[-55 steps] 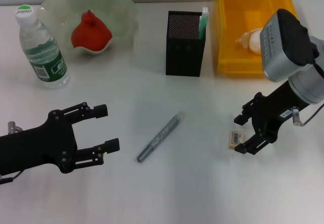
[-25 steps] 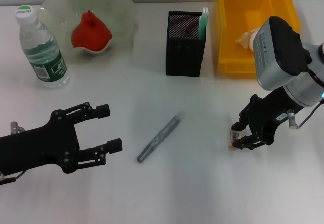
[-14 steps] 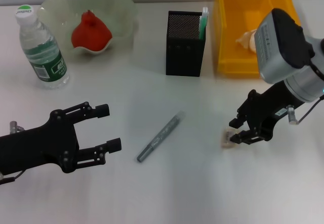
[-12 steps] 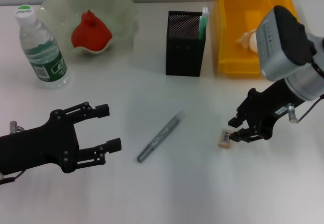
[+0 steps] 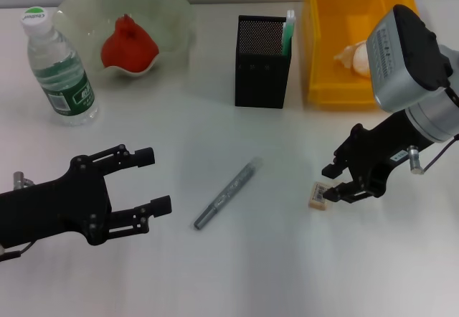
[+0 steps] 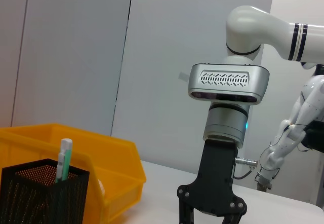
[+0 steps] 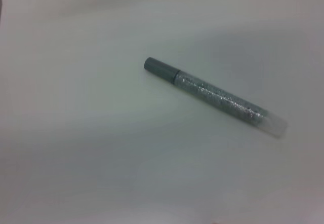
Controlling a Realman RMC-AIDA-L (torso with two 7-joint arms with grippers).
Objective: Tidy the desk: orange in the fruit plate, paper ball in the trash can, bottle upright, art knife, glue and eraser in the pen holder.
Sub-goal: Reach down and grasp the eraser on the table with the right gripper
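Note:
My right gripper (image 5: 330,182) hovers over the table's right side, partly closed above the small beige eraser (image 5: 317,194), which lies on the table by its fingertips. A grey pen-shaped stick (image 5: 226,194) (image 7: 215,96) lies mid-table; whether it is the art knife or the glue I cannot tell. The black mesh pen holder (image 5: 262,62) (image 6: 40,196) holds a green-and-white stick (image 5: 288,31). The orange (image 5: 129,45) sits in the pale-green fruit plate (image 5: 174,7). The bottle (image 5: 61,66) stands upright at far left. The paper ball (image 5: 353,56) lies in the yellow trash can (image 5: 337,12). My left gripper (image 5: 155,181) rests open at front left.
The trash can (image 6: 109,155) stands close beside the pen holder at the back. The right arm's silver wrist housing (image 5: 410,55) (image 6: 229,82) overhangs the trash can's near right corner. Bare table lies between the grey stick and the eraser.
The right gripper closed on the eraser and shifted it slightly left. The left arm and the other things stayed put.

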